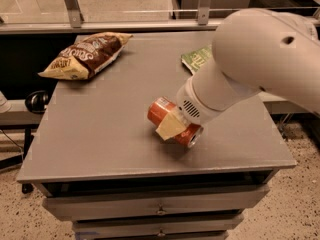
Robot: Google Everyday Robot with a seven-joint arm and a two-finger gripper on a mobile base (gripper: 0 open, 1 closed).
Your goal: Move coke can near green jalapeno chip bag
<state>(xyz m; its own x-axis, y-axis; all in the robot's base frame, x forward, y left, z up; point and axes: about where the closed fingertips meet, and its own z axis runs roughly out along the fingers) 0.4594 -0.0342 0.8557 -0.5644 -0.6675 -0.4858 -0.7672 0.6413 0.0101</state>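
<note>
One grey table [100, 134] with drawers beneath fills most of the view. My bulky white arm [260, 54] reaches in from 3 o'clock and covers the right side of the tabletop. At 10 o'clock on the top lies a large brown-and-yellow chip bag [85, 54], which plays no part in this job. At 1 o'clock lies the green jalapeno chip bag [199, 59], flat, with only its near corner showing past my arm.

At 5 o'clock, near the front edge, is the coke can [159, 113], orange-red and tipped on its side, its silver end facing the front right. My gripper [172, 126] is on it. One pale finger [169, 129] lies across the can's side and the other is hidden behind, so I judge the gripper to be pinching the can.

The can is well apart from the green bag, which sits at about 1 o'clock from it. To do this step well, I should lift the can just clear of the tabletop and carry it toward 1 o'clock. I should set it down just beside the bag's near corner, not on the bag, and loosen my grip only once the can rests steady so it cannot roll.
</note>
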